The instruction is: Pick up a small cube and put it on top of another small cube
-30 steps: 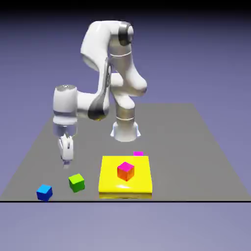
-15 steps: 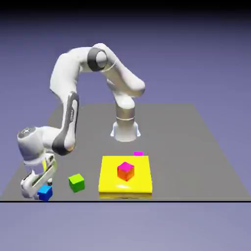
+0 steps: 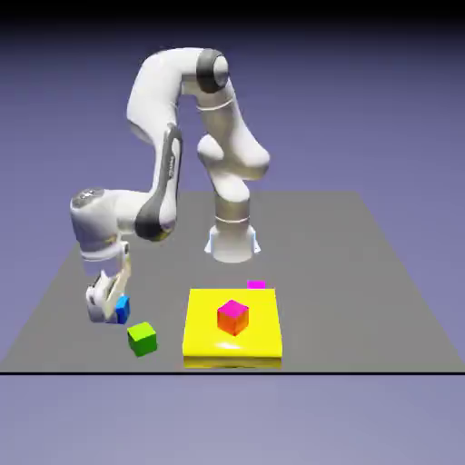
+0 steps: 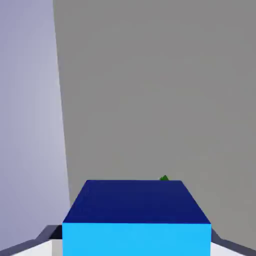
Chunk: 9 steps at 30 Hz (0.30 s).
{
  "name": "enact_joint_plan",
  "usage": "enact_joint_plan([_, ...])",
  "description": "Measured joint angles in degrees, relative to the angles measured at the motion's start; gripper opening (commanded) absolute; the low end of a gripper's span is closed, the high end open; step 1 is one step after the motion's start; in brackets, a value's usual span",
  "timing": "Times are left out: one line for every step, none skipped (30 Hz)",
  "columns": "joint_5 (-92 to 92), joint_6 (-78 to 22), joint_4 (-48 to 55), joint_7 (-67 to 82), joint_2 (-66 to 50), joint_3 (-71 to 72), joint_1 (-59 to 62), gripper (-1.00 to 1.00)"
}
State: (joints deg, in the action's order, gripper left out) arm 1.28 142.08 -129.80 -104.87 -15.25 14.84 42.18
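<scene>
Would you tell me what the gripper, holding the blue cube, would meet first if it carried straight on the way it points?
Probably the bare grey table. The gripper is shut on the blue cube; the green cube only peeks past it, apparently just off that line.

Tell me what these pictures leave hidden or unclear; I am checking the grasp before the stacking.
- Pincer fingertips: hand view, hidden by the blue cube.
- Green cube: hand view, only a sliver shows behind the blue cube.
- Small magenta thing: exterior view, mostly hidden behind the yellow block.
- Blue cube: exterior view, partly covered by the pincer.
</scene>
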Motion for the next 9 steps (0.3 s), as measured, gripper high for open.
enact_joint_plan([0.4,0.17,-1.59,1.0,1.39,0.08,-0.39,-1.0])
enact_joint_plan([0.4,0.17,-1.59,1.0,1.39,0.08,-0.39,-1.0])
enact_joint_plan([-0.21,2.23,-1.6,0.61,-0.68,-0.38,-0.85,-1.0])
enact_joint_plan([-0.82,4.29,-1.61,0.21,-2.76,-0.84,-1.32,-1.0])
enact_joint_plan([-1.43,6.35,-1.62,-0.18,-4.83,-1.3,-1.79,-1.0])
enact_joint_plan([-2.05,8.41,-1.63,-0.58,-6.91,-1.76,-2.26,-1.0])
enact_joint_plan([-2.29,9.25,-1.64,-0.74,-7.75,-1.95,-2.45,1.0])
enact_joint_plan([-2.31,9.2,-1.64,-0.75,-7.76,-1.96,-2.45,1.0])
enact_joint_plan([-2.31,9.2,-1.64,-0.75,-7.76,-1.96,-2.45,1.0])
